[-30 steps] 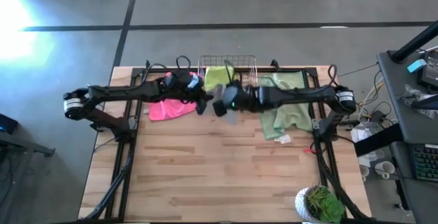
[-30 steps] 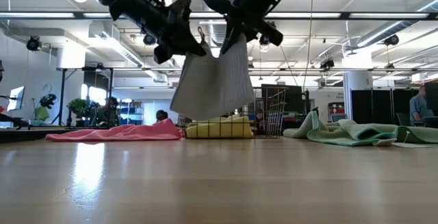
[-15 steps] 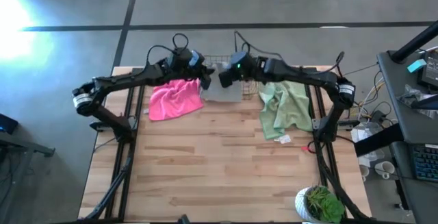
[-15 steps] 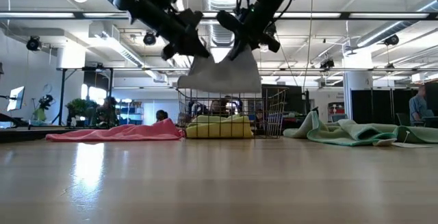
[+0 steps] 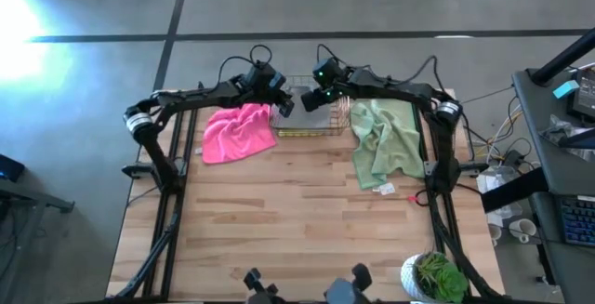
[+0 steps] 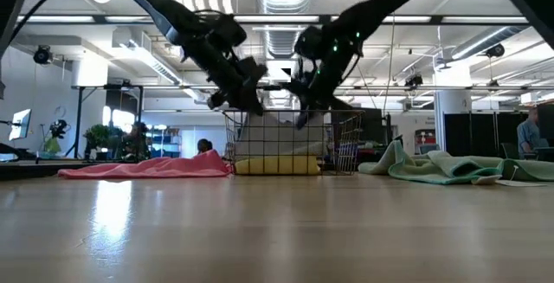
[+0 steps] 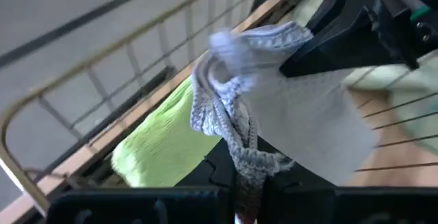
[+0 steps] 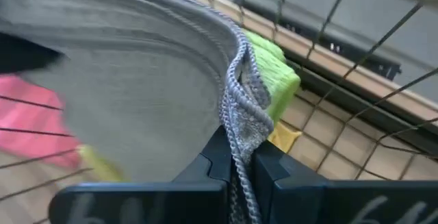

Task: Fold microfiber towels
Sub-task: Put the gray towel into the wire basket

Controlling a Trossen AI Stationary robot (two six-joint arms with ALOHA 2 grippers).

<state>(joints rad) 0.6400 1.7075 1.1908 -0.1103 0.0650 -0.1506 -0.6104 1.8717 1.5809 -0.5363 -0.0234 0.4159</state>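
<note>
Grey towel hangs stretched between the two grippers above the copper wire basket at the table's far edge. Left gripper is clamped on one bunched corner of it, the cloth running out from between its fingers toward the right arm. Right gripper is closed on the opposite corner, with the hemmed edge trailing down between its fingers. Below the cloth, inside the basket, lie the lime green towel and what seems to be the yellow towel. On the table, the pink towel lies just left of the basket, and the sage green towel just right of it.
</note>
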